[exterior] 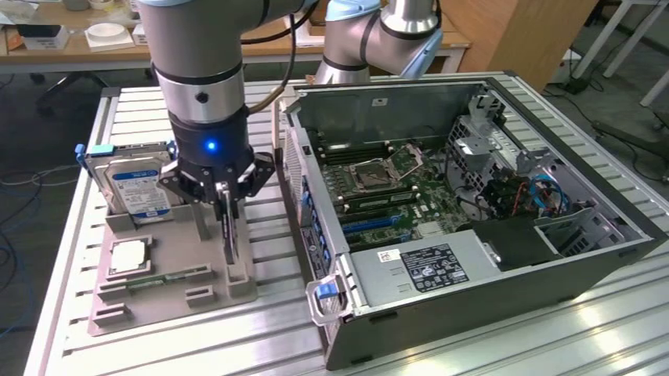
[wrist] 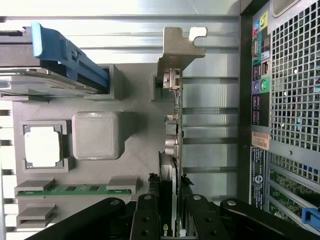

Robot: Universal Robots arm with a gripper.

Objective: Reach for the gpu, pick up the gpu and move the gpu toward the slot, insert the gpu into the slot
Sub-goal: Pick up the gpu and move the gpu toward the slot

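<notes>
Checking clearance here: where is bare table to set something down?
Bare table slats: camera side of the computer case, and beyond the grey tray. Crowded: the tray, where the gripper holds the gpu, and the strip beside the case.

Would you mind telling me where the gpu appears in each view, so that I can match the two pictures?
Exterior view: the gpu hangs on edge above the grey holder, gripped by the tool, to the exterior view's left of the computer case.
Wrist view: the gpu runs edge-on from the tool to its silver bracket.
Shared landmark: the square chip in the holder.
</notes>
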